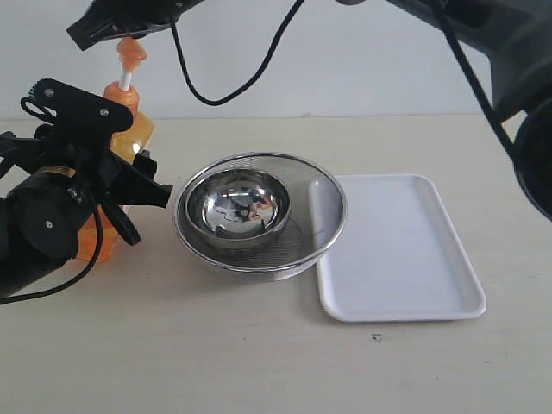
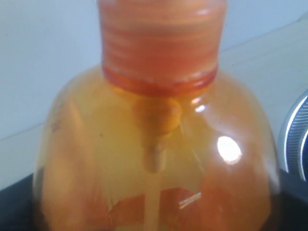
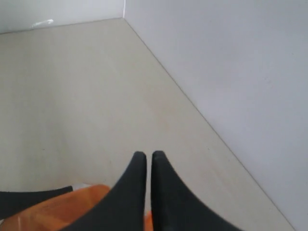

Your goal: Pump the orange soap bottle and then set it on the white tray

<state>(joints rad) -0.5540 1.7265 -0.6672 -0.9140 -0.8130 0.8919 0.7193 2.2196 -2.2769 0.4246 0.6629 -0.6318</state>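
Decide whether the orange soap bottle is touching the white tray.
Apart. The exterior view shows the orange soap bottle standing far left, with the mesh bowl between it and the white tray.

Beige tabletop [image 1: 259, 362], plain wall [image 1: 362, 60], apparently white

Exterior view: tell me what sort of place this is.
Probably a robot test bench, not a real kitchen: a bare beige table against a plain white wall, with a soap bottle, steel bowl and white tray.
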